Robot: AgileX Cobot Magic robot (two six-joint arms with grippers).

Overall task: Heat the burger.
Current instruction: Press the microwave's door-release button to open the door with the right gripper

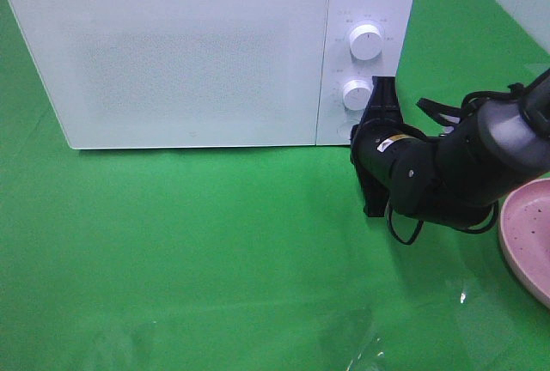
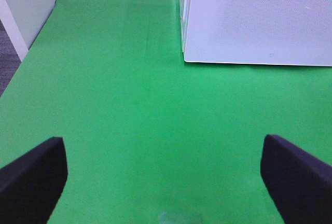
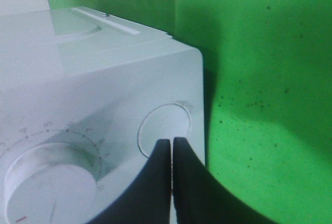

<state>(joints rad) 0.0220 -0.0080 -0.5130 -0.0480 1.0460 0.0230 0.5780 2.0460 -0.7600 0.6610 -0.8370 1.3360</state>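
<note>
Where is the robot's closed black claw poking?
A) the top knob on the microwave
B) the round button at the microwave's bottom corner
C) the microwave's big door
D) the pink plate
B: the right wrist view shows the shut tips of the right gripper right at the round button on the corner of the microwave, next to a knob, not on it.

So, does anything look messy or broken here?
Nothing looks spilled, broken or crooked. The white microwave stands with its door shut, and the pink plate lies flat on the green cloth. No burger is in view.
</note>
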